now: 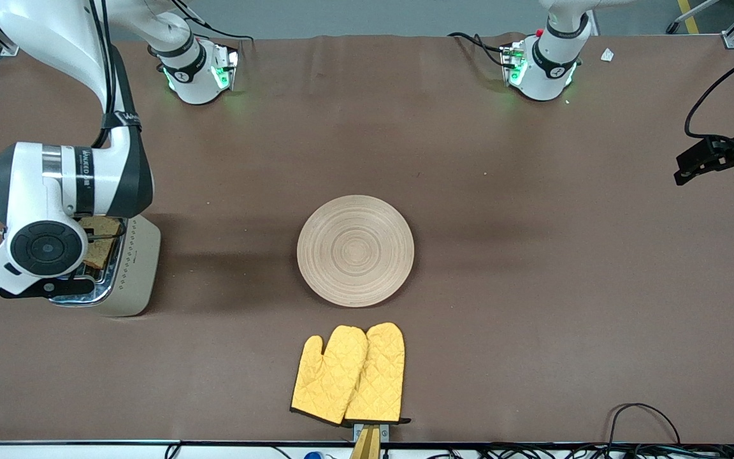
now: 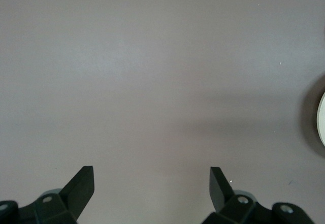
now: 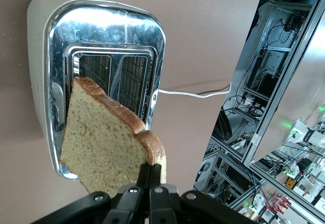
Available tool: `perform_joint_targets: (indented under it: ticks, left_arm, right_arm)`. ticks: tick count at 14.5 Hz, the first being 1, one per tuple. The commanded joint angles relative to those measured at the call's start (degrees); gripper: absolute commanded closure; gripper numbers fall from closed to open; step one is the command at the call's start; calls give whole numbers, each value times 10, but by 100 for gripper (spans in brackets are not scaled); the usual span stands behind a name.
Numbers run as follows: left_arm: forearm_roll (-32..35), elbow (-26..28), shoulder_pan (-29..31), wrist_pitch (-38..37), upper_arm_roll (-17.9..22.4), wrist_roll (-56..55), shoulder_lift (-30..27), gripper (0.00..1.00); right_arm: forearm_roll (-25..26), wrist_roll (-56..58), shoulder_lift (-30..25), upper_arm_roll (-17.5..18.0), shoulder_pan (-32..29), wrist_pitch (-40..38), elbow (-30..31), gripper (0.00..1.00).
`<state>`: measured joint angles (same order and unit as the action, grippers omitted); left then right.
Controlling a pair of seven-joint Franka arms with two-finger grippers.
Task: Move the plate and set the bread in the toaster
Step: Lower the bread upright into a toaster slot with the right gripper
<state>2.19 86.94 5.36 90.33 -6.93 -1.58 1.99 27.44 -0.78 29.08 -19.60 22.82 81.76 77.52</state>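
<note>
While the right hand (image 3: 151, 182) hangs over the toaster (image 1: 131, 274), clamped on the bread (image 3: 109, 140) by its crust to feed a slot, the left hand (image 2: 151, 186) waits spread apart, the plate (image 1: 355, 250) mid-worktop

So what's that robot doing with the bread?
The right gripper is shut on the bread and holds it over the toaster, at the right arm's end of the table. The slice is not yet in a slot. The plate sits bare in the middle of the table, with yellow oven mitts nearer to the front camera. The left arm waits at its own end, its gripper open over bare table.
</note>
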Motion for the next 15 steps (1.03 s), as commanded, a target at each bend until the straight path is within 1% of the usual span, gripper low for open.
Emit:
perform_joint_targets:
  ticks: [1,13,15]
  left_arm:
    - [5,-16,-2,-1,-2,6,8,0]
    - [10,-17,2,-4,-2,6,2,0]
    - [10,-20,1,-7,-3,6,1,0]
  right_arm:
    - [13,5,1,4,-4,5,1,99]
    - [20,32,-2,1,-4,-1,-3,99]
    - [31,36,-2,2,-4,-1,-4,99]
